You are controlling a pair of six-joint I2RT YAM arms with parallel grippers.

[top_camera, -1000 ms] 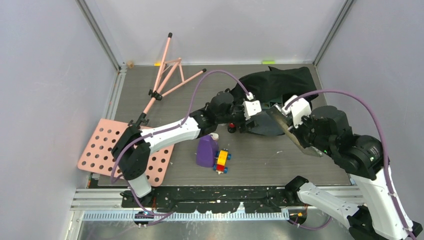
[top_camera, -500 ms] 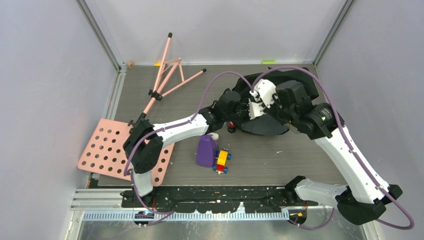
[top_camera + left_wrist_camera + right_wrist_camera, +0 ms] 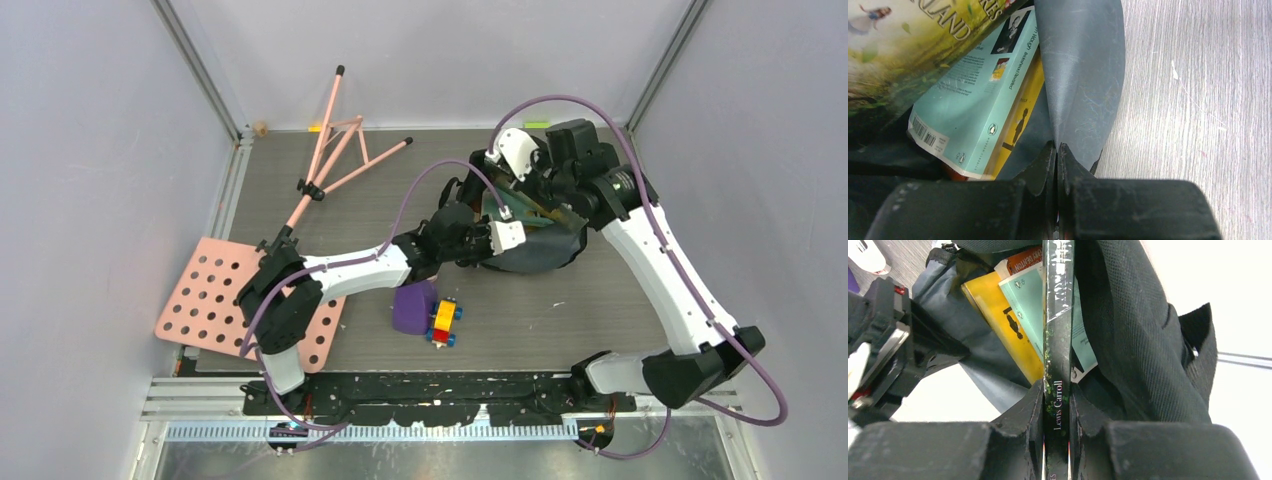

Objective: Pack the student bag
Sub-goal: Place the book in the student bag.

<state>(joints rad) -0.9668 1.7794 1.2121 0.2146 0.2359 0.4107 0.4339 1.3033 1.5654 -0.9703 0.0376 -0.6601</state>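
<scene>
Grey wood-grain desk [image 3: 600, 320], walled in by pale panels, carries everything you are working with. At its near-left corner lies a pink perforated board [image 3: 205, 295]. Close to the near edge, about midway along it, a purple bottle [image 3: 408, 308] sits partly hidden under your left arm. A toy of red, yellow and blue blocks [image 3: 445, 322] is just beside the bottle on its right.

Beyond them, towards the far-right corner, the student bag [image 3: 545, 255] slumps on the desk with its mouth open. Your left fingers [image 3: 1056, 152] are pressed together on the grey lining [image 3: 1083, 75] at the edge of that mouth, pinching the flap with no gap between them. Your right arm arches over from the right edge and comes down on the bag from its right side. Your right fingers [image 3: 1056, 392] are clamped on the spine of a dark book [image 3: 1058, 315] lettered Lewis Carroll. It is held up over the bag's mouth, with other books showing beneath it on both sides. A teal book [image 3: 968, 100] lies below it inside the bag, and a yellow book [image 3: 998, 315] lies against the teal one. An orange cover shows behind them, with part of its lettering in view.

At the far-left corner a pink stand of thin rods [image 3: 330, 150] lies flat on the desk, well apart from the bag.
</scene>
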